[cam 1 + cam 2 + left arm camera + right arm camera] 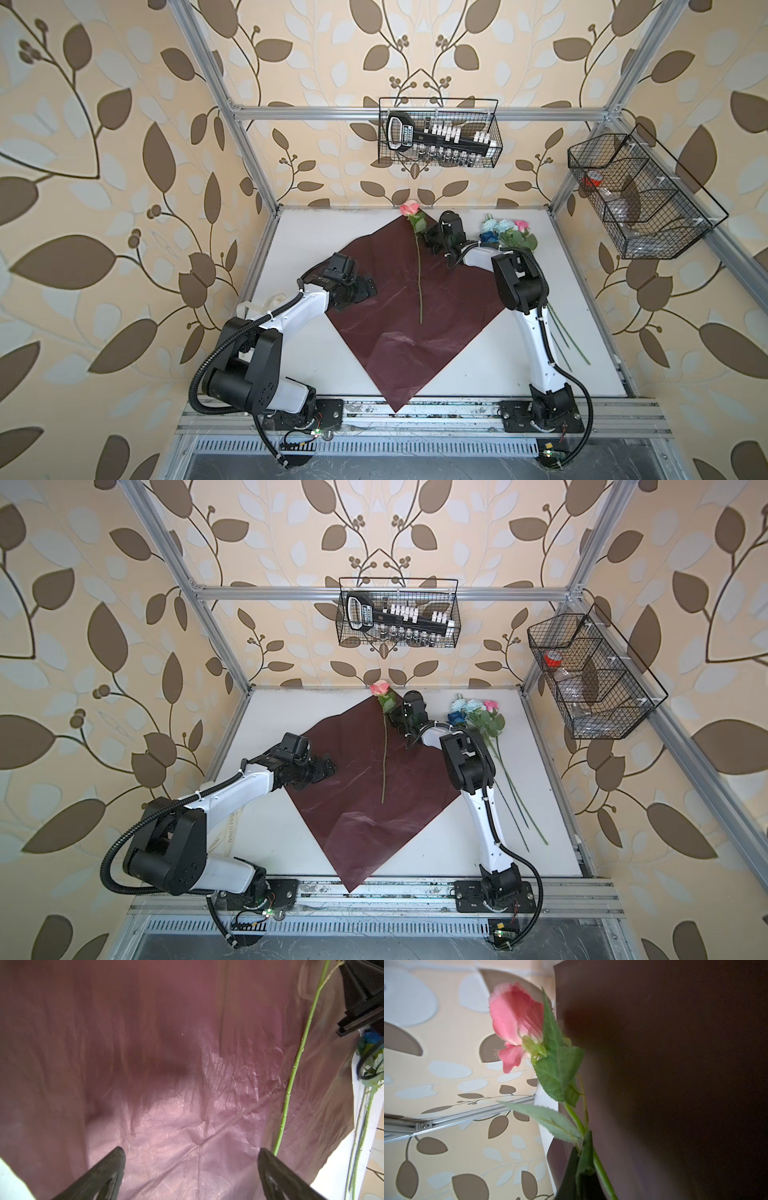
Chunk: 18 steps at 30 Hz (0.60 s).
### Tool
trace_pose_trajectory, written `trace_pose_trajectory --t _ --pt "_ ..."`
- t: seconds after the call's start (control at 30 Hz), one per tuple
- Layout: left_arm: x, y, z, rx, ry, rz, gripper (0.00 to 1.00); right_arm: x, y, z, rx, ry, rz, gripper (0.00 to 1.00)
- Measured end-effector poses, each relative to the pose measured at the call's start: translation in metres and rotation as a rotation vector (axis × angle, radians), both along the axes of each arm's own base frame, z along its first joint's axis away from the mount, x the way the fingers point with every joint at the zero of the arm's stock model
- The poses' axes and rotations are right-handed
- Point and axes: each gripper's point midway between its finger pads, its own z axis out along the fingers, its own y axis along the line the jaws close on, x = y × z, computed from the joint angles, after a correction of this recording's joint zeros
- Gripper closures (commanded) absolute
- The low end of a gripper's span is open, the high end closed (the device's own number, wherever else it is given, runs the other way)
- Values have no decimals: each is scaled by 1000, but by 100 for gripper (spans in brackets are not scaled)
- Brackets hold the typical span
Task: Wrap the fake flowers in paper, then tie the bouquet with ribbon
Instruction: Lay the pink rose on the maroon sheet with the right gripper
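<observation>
On the white table we see a dark red wrapping sheet spread flat, one corner pointing at the far wall and the opposite corner reaching past the table's near edge. Along its middle lies a single pink rose, its bloom just beyond the far corner and its thin stem running straight across the sheet toward the near edge. Our right gripper sits just below the bloom, among the leaves. The right wrist view shows its fingers closed tight with the green stem and one leaf pinched at them, so it has hold of the rose. Our left gripper hovers over the sheet's left corner. In the left wrist view we find its two fingers spread wide apart, with nothing but crinkled sheet showing between them. The rest of the bouquet of fake flowers, pale-blue, dark-blue and pink blooms with green leaves, lies on bare table just right of the sheet's far edge. It is partly under the right arm, and its long stems trail toward the near right. A cream printed ribbon lies on the table beneath the left arm.
</observation>
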Motion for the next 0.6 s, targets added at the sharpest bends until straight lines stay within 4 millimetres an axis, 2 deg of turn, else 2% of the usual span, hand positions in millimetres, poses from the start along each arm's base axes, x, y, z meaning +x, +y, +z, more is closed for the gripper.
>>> trace_pose_trajectory --t 0.23,0.27,0.37,0.4,0.47,0.6 --pt "0 0 -2 1 4 0 1 8 -3 -11 24 20 -46 100" --pt "0 0 -2 1 4 0 1 9 -3 -11 27 20 -50 96" --pt "0 0 -2 1 4 0 1 12 -2 -9 30 14 -52 70" --pt "0 0 -1 0 4 -1 1 13 -3 -9 25 12 -54 65" --pt "0 0 -1 0 4 -1 1 14 -3 -7 3 -1 -43 58" --pt "0 0 0 -2 2 -1 1 11 -8 4 -74 -22 -2 51"
